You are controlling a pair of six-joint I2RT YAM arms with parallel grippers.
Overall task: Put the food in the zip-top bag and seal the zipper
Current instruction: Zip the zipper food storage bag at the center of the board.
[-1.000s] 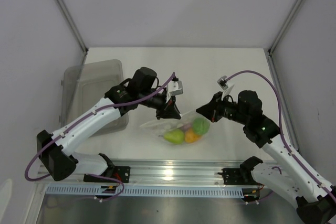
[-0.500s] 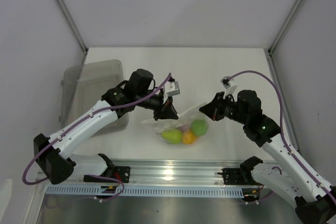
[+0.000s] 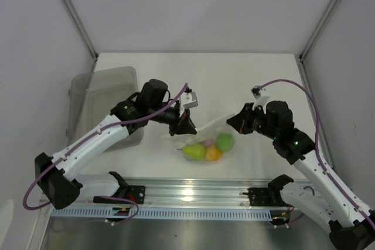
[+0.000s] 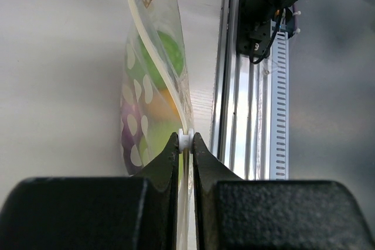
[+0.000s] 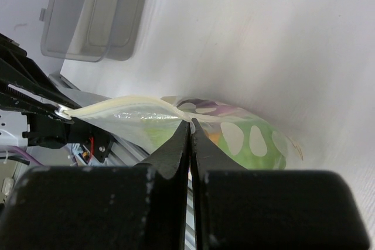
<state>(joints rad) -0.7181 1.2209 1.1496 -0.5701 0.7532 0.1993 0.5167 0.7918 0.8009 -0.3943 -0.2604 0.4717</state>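
Note:
The zip-top bag (image 3: pixel 208 133) hangs stretched between my two grippers just above the table. The food is inside it: the pear (image 3: pixel 194 151), the orange fruit (image 3: pixel 213 154), the green round fruit (image 3: pixel 224 141) and a bit of purple eggplant (image 3: pixel 207 143). My left gripper (image 3: pixel 185 127) is shut on the zipper strip (image 4: pixel 153 45) partway along the bag's mouth, with a small white piece pinched between the fingertips in the left wrist view (image 4: pixel 186 139). My right gripper (image 3: pixel 232 125) is shut on the bag's mouth edge at its right end, as the right wrist view (image 5: pixel 190 122) shows.
The rigid grey bin (image 3: pixel 102 95) stands at the table's left edge, behind my left arm. The aluminium rail (image 3: pixel 193 194) with the arm bases runs along the near edge, close under the bag. White walls enclose the table.
My left gripper has drawn a little left and my right gripper a little right, pulling the bag's mouth edge tauter. The food has shifted slightly with the bag.

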